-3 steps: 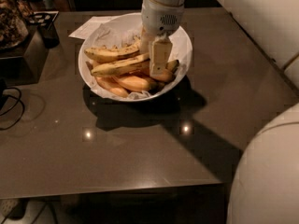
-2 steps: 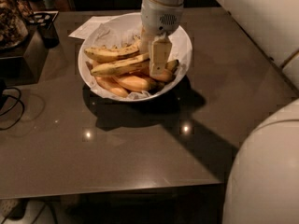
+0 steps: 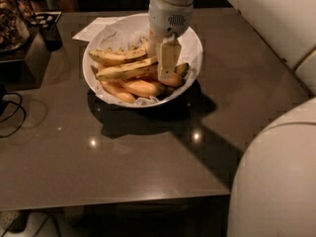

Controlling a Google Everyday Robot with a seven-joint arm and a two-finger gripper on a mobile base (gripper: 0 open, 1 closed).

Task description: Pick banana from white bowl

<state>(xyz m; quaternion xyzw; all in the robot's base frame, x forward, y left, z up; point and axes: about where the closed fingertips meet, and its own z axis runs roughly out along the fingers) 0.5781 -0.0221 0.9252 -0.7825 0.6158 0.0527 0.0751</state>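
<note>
The white bowl (image 3: pixel 192 43), lined with crumpled white paper, stands on the dark table and holds several bananas. The banana (image 3: pixel 126 71), long, fairly straight and speckled, lies across the middle of the bowl. A shorter curved speckled banana (image 3: pixel 116 57) lies behind it. Smooth orange-yellow bananas (image 3: pixel 140 87) lie in front of it. My gripper (image 3: pixel 166 73) reaches down from above into the right half of the bowl. It is at the long banana's right end and hides that end.
The table (image 3: pixel 148 152) has its front edge near the bottom. A paper sheet (image 3: pixel 94 29) lies behind the bowl. A dark box (image 3: pixel 27 48) and a black cable (image 3: pixel 15 112) are at the left. My white body (image 3: pixel 276 181) fills the lower right.
</note>
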